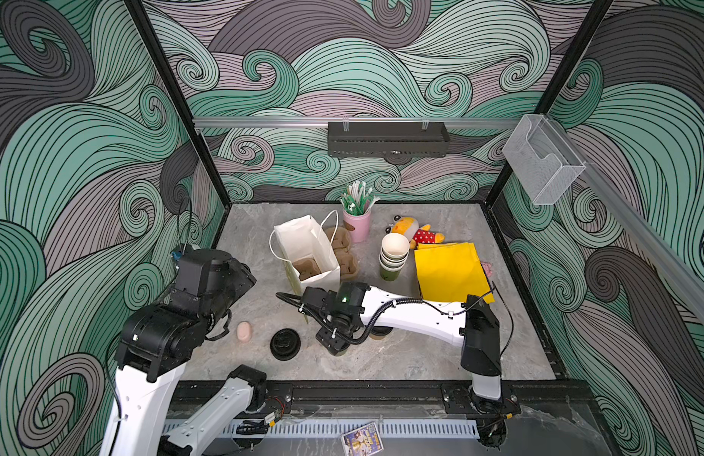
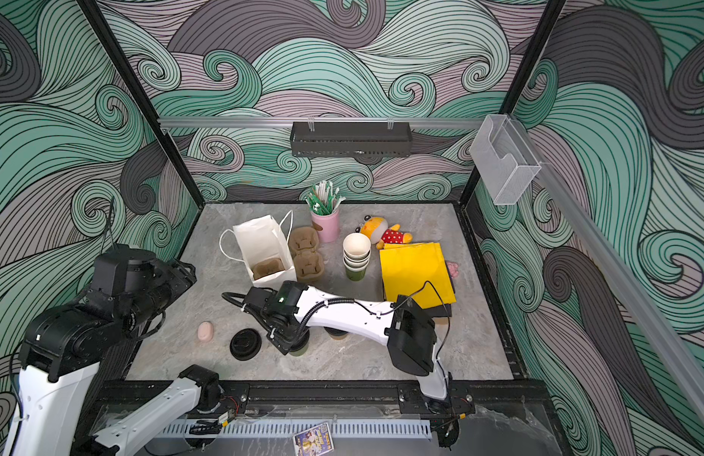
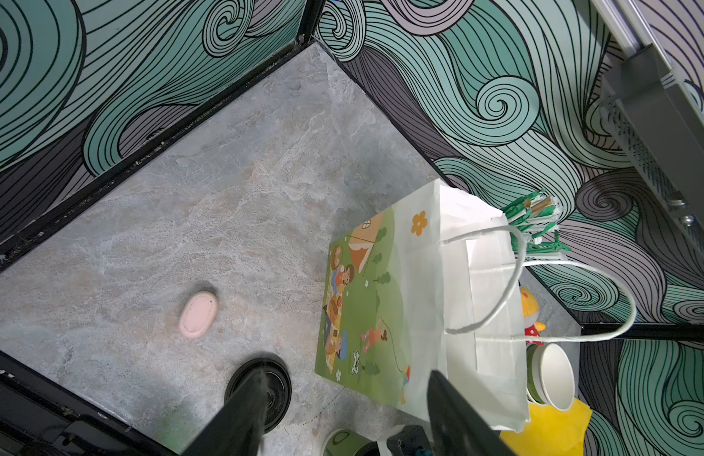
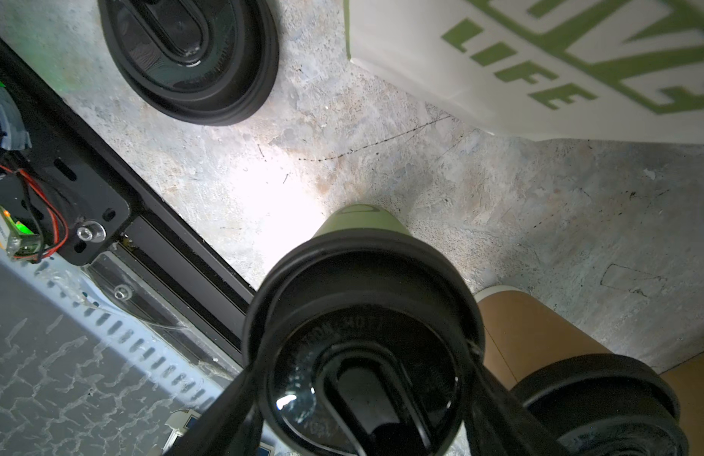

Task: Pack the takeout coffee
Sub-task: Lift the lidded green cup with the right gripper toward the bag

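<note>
Green cup [image 4: 362, 292], lidded, right gripper [image 4: 366, 375] closing on it; brown cup [image 4: 532, 331] beside; neither in bag [image 3: 461, 296]; left gripper [image 3: 346, 373] wide, empty.

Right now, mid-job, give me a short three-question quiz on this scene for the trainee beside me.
1. Pick one: at the green cup, the right gripper has its jaws A) beside the base B) either side of the black lid C) well clear of it.
2. True or false: the white paper bag already holds a cardboard cup carrier.
3. Fill in: the left gripper is ____, with nothing between its fingers.
Key: 1 B; 2 true; 3 open.
</note>
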Action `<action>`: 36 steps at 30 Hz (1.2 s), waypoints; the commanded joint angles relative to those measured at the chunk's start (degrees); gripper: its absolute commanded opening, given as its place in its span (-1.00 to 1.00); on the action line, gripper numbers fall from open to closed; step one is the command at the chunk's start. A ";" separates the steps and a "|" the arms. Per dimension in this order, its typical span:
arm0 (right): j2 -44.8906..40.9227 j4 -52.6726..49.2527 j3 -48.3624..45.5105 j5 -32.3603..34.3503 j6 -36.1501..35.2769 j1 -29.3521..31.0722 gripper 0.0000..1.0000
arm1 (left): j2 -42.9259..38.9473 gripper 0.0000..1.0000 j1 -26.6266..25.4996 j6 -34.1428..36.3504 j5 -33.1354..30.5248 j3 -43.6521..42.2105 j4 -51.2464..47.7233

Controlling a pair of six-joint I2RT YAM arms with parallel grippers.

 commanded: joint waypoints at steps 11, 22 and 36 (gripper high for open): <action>-0.50 -3.68 0.75 1.21 1.79 0.48 0.28 | -0.53 0.35 0.40 0.90 -0.21 0.37 -0.57; -9.46 -12.21 2.48 3.01 11.66 3.45 0.22 | 1.78 0.55 0.45 2.80 4.29 1.30 0.83; -19.82 -25.39 11.05 7.42 23.58 4.37 0.20 | 14.86 0.80 0.95 9.09 15.03 7.29 3.43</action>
